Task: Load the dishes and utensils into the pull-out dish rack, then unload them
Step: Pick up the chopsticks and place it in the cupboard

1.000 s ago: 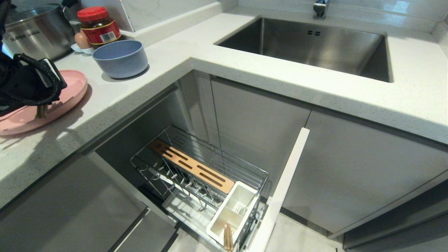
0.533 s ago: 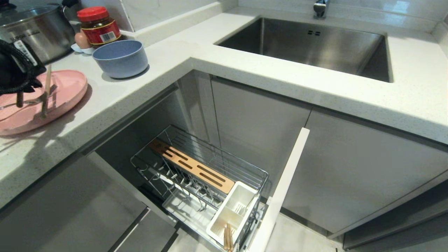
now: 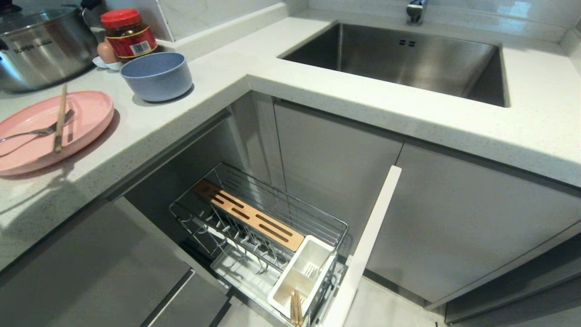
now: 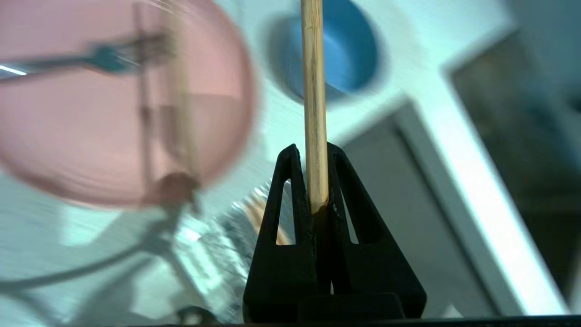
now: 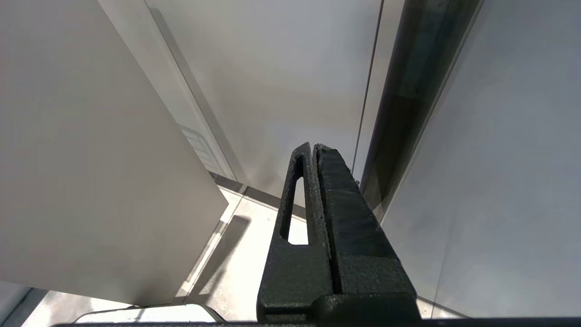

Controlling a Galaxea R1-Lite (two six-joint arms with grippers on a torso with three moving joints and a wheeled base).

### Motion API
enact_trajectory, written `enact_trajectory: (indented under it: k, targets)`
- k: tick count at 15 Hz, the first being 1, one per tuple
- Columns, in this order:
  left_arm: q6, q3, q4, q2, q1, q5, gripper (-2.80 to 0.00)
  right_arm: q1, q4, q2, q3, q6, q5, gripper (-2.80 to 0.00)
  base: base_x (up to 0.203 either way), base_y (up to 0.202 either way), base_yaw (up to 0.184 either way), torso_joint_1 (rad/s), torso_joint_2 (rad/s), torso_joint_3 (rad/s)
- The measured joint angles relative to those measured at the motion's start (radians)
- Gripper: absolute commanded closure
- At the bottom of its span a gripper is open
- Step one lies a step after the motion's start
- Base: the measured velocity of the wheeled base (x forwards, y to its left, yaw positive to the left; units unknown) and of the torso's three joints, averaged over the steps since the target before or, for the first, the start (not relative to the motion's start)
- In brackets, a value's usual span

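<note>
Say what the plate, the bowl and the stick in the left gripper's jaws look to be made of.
Plate: matte pink, no glare, probably plastic or a fibre composite. Bowl: matte pale blue, same dull look, likely the same stuff. Chopstick, clamped in the left gripper: light wood or bamboo, with lengthwise grain showing.

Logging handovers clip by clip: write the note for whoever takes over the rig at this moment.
Left pincer: shut on a chopstick, off the head view.
Right pincer: shut, empty, parked by the cabinets.
Rack pulled out; chopsticks stand in its white cup.
On the counter: plate carrying a fork and another chopstick; bowl beside it.
Left: held chopstick, counter chopstick, fork, plate, bowl into the rack; then unloading.
</note>
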Motion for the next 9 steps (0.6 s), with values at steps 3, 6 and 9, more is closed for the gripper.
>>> enact_trajectory:
  k: [3, 6, 9]
  targets:
    - [-0.027, 0.006, 0.018, -0.049, -0.204, -0.012, 0.00, 0.000, 0.000, 0.000, 0.000, 0.000, 0.000, 0.00, 0.000, 0.000, 0.000, 0.000, 0.00, 0.000]
    - [-0.030, 0.049, 0.068, -0.068, -0.386, -0.082, 0.00, 0.000, 0.000, 0.000, 0.000, 0.000, 0.000, 0.00, 0.000, 0.000, 0.000, 0.000, 0.00, 0.000]
    - [-0.008, 0.093, 0.175, -0.039, -0.472, -0.164, 0.00, 0.000, 0.000, 0.000, 0.000, 0.000, 0.000, 0.00, 0.000, 0.000, 0.000, 0.000, 0.00, 0.000]
